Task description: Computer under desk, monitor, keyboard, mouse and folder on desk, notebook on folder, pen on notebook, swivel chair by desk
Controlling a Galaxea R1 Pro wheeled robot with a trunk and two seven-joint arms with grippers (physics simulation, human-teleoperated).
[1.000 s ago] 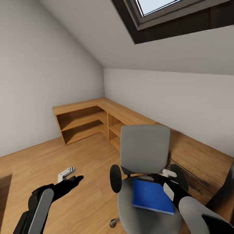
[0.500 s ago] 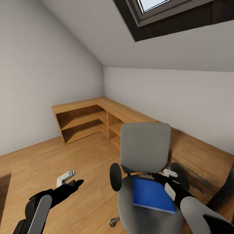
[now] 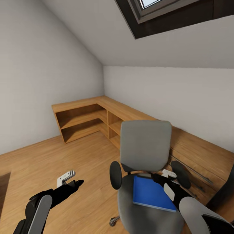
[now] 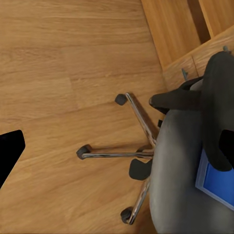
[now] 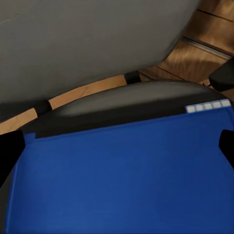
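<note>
**One chair, one folder, two arms in a bare attic corner**

Quick count from where we stood: one swivel chair, one folder, one long wooden shelf unit wrapping the corner, one skylight in the sloped ceiling, and our two arms.

The folder lay flat on the grey seat, slightly skewed, its far edge near the backrest. It was bright blue, thin and rectangular, and the right wrist view showed a row of small pale squares along one corner. The chair had a grey padded back, black armrests, and a chrome star base with black castors on the wood floor.

The right gripper hovered just over the folder's far right corner, between the backrest and the right armrest. In its wrist view the dark fingertips sat wide apart at both edges with the blue cover between them, so it was spread and pinching nothing.

The left gripper hung over bare floor to the left of the chair, well apart from it, fingers spread too, nothing in them.

The chair's backrest blocked part of the shelf behind it.
</note>
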